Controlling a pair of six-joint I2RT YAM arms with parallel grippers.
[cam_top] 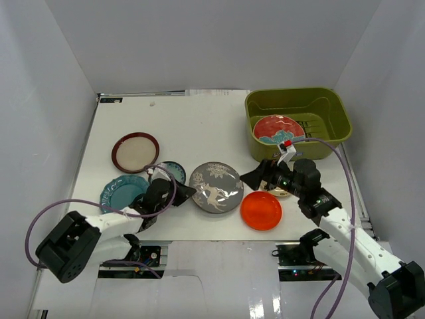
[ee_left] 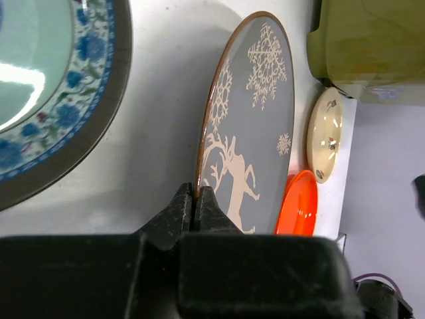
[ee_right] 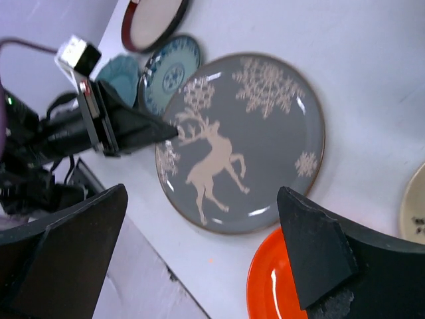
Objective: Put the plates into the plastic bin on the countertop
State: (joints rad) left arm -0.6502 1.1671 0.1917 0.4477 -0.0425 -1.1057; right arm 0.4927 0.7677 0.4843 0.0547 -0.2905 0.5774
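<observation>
- My left gripper (ee_left: 194, 197) has its fingers pinched together on the near rim of the grey plate (cam_top: 216, 187). In the overhead view that is the plate's left edge, low in the middle of the frame.
- The grey plate, with its deer and snowflakes, lies on the countertop (cam_top: 199, 126).
- My right gripper (ee_right: 199, 259) is spread wide with nothing between the fingers. It hangs above the grey plate's right side, near the orange plate (cam_top: 261, 210).
- The plastic bin (cam_top: 292, 105) sits in the upper right of the overhead frame. The red floral plate (cam_top: 277, 128) lies inside it, toward its left end.
- The small cream plate (ee_left: 324, 133) sits between the bin and the orange plate. From overhead it is mostly hidden under my right arm.
- On the left of the overhead frame, the maroon-rimmed plate (cam_top: 135, 151) is furthest up and the small blue-green plate (cam_top: 175, 171) is just below and right of it.
- The teal plate (cam_top: 121, 193) is lowest on that side, partly under my left arm.
</observation>
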